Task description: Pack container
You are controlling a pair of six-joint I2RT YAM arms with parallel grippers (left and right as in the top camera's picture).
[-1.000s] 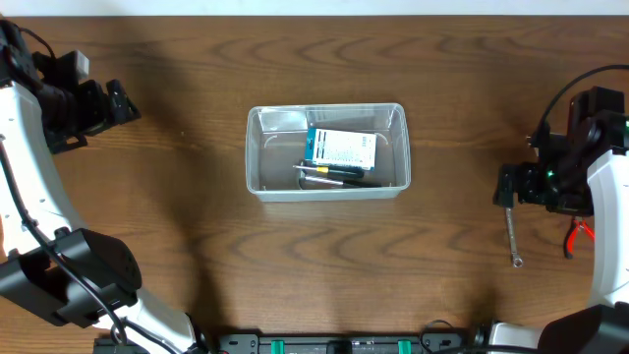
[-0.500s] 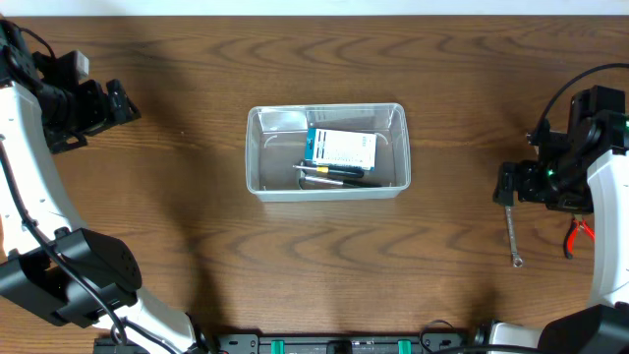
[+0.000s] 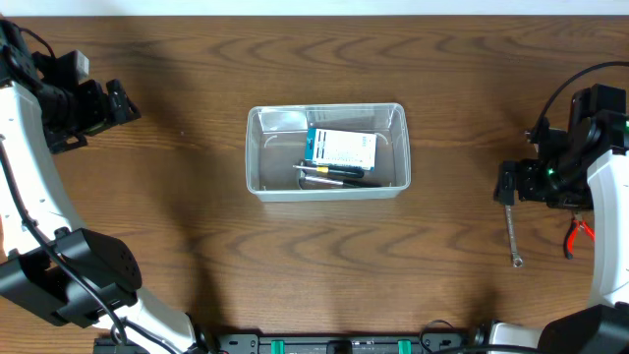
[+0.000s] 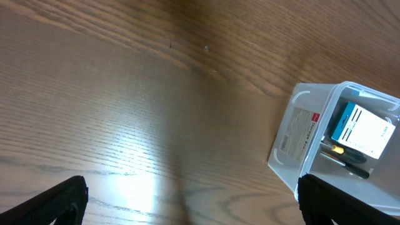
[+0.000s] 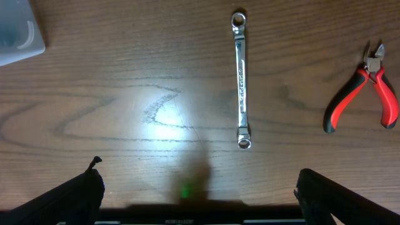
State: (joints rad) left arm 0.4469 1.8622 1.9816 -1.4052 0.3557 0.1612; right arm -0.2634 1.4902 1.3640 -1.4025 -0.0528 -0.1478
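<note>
Plastic and see-through, the container (image 3: 257, 157) sits mid-table in the overhead view, well apart from both arms. It holds a blue-and-white box (image 3: 340, 148) and, just in front of that, some slim dark-handled tools (image 3: 334, 173) too small to identify. At the right edge of the table (image 3: 197, 226) a wrench (image 3: 512, 236) lies bare on the wood, and the right arm partly covers the red-handled pliers (image 3: 580, 234) beside it. The left gripper (image 3: 123, 101) hangs over the far left, and the right gripper (image 3: 505, 185) sits just above the wrench's upper end. Nothing has visibly shifted since a second ago.

From the left wrist, the left gripper (image 4: 192, 184) has its jaws spread wide and empty, with only the dark fingers (image 4: 56, 203) showing in the bottom corners. The container (image 4: 300, 144) is cut off at the right edge, its labelled wall facing the camera, with the box (image 4: 362, 131) and tools (image 4: 347, 162) inside.

From the right wrist, the right gripper (image 5: 200, 175) is likewise spread wide with nothing between its jaws. The wrench (image 5: 240, 78) lies lengthwise ahead of it, and the pliers (image 5: 369, 94) lie to one side. Only a corner of the container (image 5: 19, 37) shows, at top left.
</note>
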